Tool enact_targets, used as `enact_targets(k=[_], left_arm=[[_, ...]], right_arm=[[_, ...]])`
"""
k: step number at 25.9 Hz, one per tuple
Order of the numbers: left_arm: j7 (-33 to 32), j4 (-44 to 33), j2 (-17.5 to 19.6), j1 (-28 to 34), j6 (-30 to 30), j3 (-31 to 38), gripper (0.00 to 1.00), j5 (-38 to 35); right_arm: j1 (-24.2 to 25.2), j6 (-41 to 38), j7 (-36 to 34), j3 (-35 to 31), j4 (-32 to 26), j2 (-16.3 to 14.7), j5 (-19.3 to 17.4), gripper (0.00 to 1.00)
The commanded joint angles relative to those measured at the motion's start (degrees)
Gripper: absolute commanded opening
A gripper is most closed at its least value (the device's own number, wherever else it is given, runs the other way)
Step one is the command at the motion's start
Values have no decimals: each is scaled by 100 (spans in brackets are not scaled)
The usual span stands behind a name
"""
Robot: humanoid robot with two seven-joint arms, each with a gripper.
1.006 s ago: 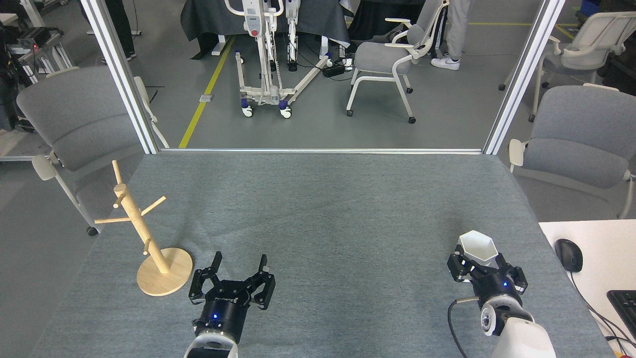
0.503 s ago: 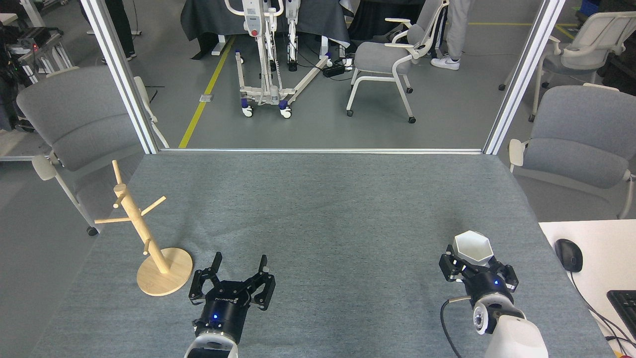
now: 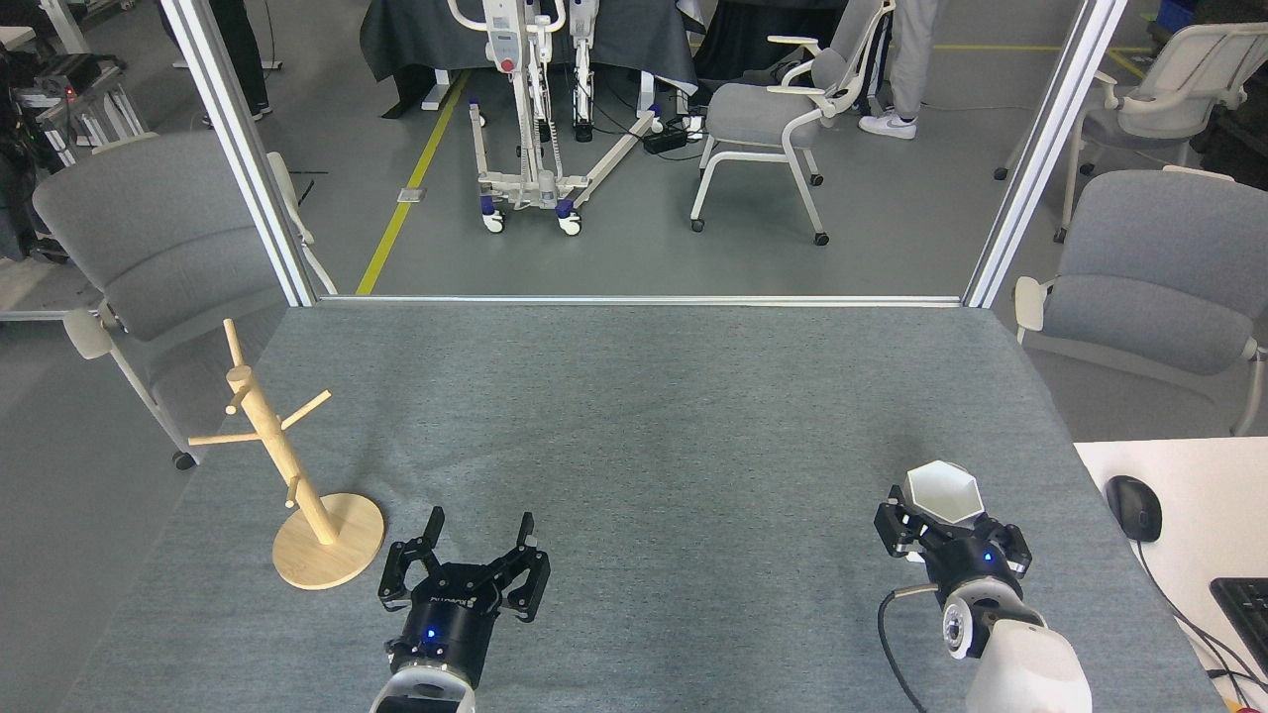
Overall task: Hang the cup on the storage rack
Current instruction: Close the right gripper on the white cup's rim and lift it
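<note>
The white faceted cup is upright at the front right of the grey table, mouth up. My right gripper is shut on its lower part, with the black fingers on either side of the base. The wooden storage rack stands at the front left on its round base, with bare pegs. Just right of that base, my left gripper is open and holds nothing.
A white desk with a black mouse and a keyboard adjoins the table's right edge. Grey chairs stand beyond the left and right table corners. Metal frame posts rise at the far corners.
My right gripper and the cup shifted slightly left together. The left gripper and the rack stayed where they were.
</note>
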Motion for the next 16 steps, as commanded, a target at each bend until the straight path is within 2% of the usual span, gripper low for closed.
enact_targets(k=[1,8,9,13,16], left_arm=[[0,3,7,0,-9,0,99,0],[8,-6,-2,0,-9,0,99,0],[8,-6,-2,0,-9,0,99,0],[8,-15,-2,0,-27,0,99,0],[26,-24,-2,0,-27,0,99,0]], right_arm=[[-62,2,4,-3,112,-16,2,99],[-62,152,4,-3,112,-7,11,98],[-62,160,13,-3,112,-7,11,93],[-62,160,4,-3,112,-7,11,57],[-62,160,4,-3,112,-16,11,47]])
